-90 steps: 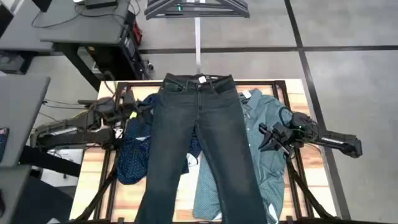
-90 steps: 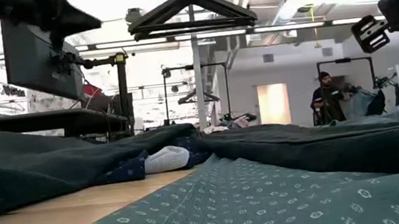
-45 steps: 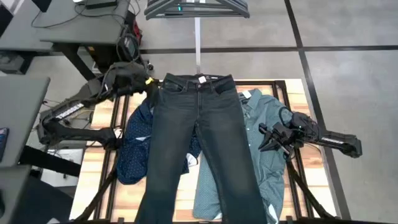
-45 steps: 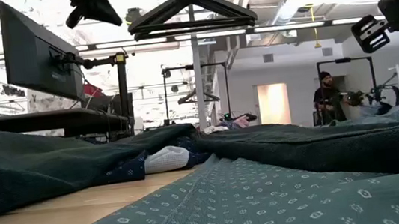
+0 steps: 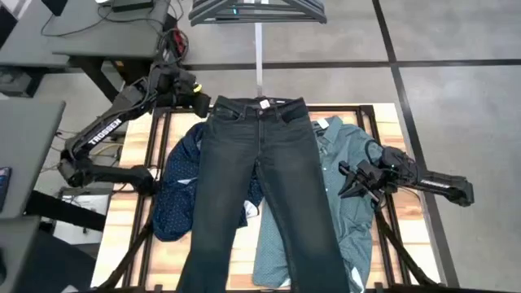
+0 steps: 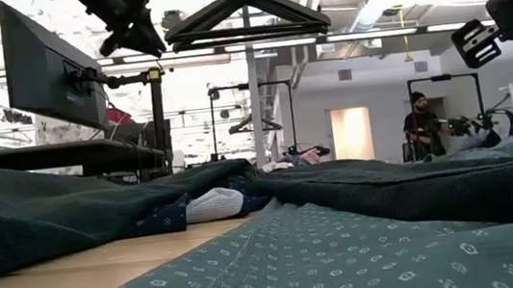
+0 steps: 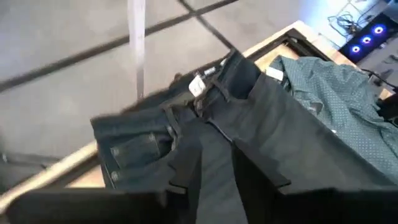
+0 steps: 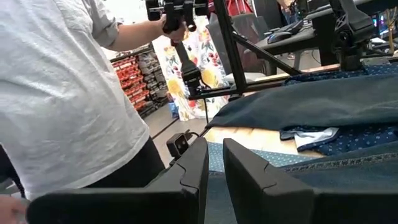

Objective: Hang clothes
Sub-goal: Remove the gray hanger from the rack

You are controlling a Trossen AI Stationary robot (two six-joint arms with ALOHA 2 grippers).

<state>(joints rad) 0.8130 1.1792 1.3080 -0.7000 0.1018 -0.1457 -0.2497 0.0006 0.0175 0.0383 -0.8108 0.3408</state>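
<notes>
On the desk (image 5: 130,213), seen from above and read from left to right: navy dotted shirt (image 5: 176,195) at the left, partly tucked under long charcoal jeans (image 5: 259,187) spread flat down the middle with the waistband at the far edge, then teal-green shirt (image 5: 346,195) at the right, its inner edge overlapped by one jean leg.

Near the far left corner, left hand (image 5: 195,101) raised off the surface, just beside the waistband corner; through its wrist camera, dark fingers (image 7: 186,165) parted with a clear gap, gripping nothing, aimed at the waistband and its small white label.

Above the far edge, black hangers (image 5: 257,10) on a pale vertical pole, level with the left hand in the low view.

Over the teal-green shirt at the right, right hand (image 5: 352,181) hovering, fingers (image 8: 193,165) released with a narrow gap, empty.

Beyond the right hand, in its wrist view, a person in a white shirt (image 8: 56,93) close by, holding up a dark device.
</notes>
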